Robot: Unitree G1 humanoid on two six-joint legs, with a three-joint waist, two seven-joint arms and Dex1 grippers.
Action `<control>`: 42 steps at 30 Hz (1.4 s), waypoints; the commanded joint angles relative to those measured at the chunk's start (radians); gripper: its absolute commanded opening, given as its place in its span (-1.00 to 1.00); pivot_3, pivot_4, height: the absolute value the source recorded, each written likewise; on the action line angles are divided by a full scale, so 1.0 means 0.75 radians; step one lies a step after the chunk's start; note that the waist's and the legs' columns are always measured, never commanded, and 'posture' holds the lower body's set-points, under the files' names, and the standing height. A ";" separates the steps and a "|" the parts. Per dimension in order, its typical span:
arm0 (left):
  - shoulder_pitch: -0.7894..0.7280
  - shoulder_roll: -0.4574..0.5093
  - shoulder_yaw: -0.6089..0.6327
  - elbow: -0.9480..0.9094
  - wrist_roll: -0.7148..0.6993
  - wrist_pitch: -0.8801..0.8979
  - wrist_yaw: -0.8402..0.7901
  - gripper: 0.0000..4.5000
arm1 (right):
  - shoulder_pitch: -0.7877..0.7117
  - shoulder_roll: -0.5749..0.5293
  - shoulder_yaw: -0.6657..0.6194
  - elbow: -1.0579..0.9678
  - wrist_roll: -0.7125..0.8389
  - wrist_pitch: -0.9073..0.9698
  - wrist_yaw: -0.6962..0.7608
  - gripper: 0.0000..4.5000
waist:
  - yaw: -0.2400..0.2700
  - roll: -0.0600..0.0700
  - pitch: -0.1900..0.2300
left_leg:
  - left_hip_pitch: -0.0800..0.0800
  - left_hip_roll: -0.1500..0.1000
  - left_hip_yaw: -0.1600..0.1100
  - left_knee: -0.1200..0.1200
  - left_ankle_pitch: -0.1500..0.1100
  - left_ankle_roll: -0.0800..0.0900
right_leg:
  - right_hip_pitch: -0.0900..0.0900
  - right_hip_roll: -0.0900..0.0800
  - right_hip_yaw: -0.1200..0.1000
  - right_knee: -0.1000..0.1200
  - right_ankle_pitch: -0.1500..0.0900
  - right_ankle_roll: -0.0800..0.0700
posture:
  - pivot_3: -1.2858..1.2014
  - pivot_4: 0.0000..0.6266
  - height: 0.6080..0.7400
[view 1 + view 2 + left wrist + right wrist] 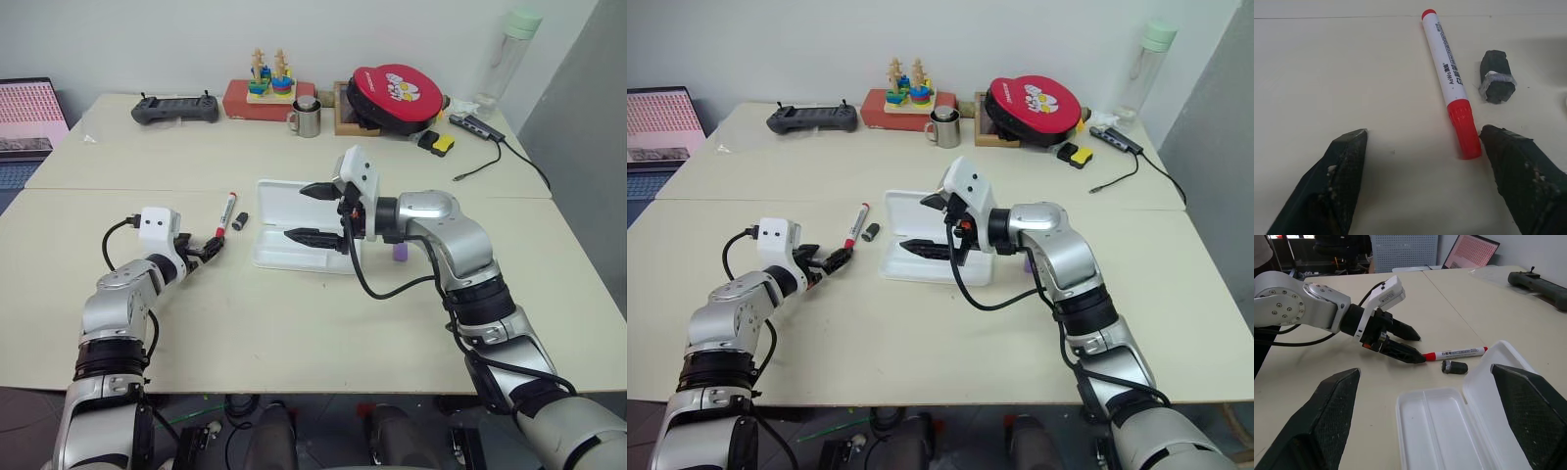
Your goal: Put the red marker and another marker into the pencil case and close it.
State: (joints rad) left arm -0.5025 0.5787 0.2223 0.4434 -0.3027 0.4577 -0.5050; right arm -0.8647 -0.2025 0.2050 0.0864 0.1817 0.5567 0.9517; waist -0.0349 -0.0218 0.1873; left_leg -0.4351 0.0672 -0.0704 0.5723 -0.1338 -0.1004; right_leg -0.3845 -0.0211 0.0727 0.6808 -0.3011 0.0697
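Observation:
The red marker (226,211), white-barrelled with red ends, lies flat on the table left of the pencil case (269,257). The case is a white box lying open; its tray (1415,404) holds nothing. My left gripper (1422,131) is open and low over the table. The marker's red cap (1464,128) lies just inside one of its fingertips (1498,139). My right gripper (313,212) hangs open above the case, pointing left. The purple marker (400,253) lies on the table right of the case, partly hidden by my right forearm.
A small black cap (240,220) lies between the red marker and the case. Along the back stand a black controller (176,108), a red toy box (257,98), a metal mug (307,117), a red round pouch (397,95) and a bottle (511,59). A laptop (29,113) sits far left.

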 commanded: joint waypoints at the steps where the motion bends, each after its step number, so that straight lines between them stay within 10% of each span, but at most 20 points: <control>1: -0.026 -0.001 -0.004 0.000 0.009 -0.046 -0.040 0.37 | -0.026 -0.011 -0.024 -0.052 0.040 -0.003 -0.019 1.00 | 0.000 0.000 0.000 | 0.000 0.000 0.000 0.000 0.000 0.000 | 0.000 0.000 0.000 0.000 0.000 0.000 | 0.03 -0.52 1.00; 15: -0.040 -0.015 -0.013 0.080 0.059 -0.097 -0.034 -0.90 | -0.040 -0.031 -0.016 -0.044 0.051 -0.017 -0.031 1.00 | 0.000 0.000 0.000 | 0.000 0.000 0.000 0.000 0.000 0.000 | 0.000 0.000 0.000 0.000 0.000 0.000 | 0.03 -0.52 1.00; 29: -0.072 -0.086 0.216 -0.444 -0.336 -0.242 -0.232 -0.90 | 0.010 -0.172 -0.133 -0.183 0.182 0.050 -0.021 1.00 | 0.010 -0.002 0.001 | -0.009 0.000 -0.003 0.001 0.001 -0.001 | -0.004 0.000 -0.003 -0.001 0.003 -0.005 | 0.03 -0.52 1.00; 42: -0.315 0.134 -0.428 -0.191 0.075 -0.614 -0.970 -0.90 | 0.200 -0.367 -0.345 -0.413 0.313 0.127 -0.129 1.00 | -0.022 -0.001 0.002 | -0.006 0.000 -0.003 0.001 0.001 -0.001 | -0.004 0.001 -0.001 0.000 -0.001 0.000 | 0.03 -0.52 1.00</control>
State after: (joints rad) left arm -0.6999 0.6755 -0.0481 0.2187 -0.3289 0.1066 -1.1737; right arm -0.7160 -0.4720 -0.0087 -0.1807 0.3932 0.6528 0.8892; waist -0.0511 -0.0224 0.1885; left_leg -0.4388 0.0670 -0.0725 0.5728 -0.1329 -0.1011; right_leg -0.3869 -0.0201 0.0717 0.6807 -0.3017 0.0699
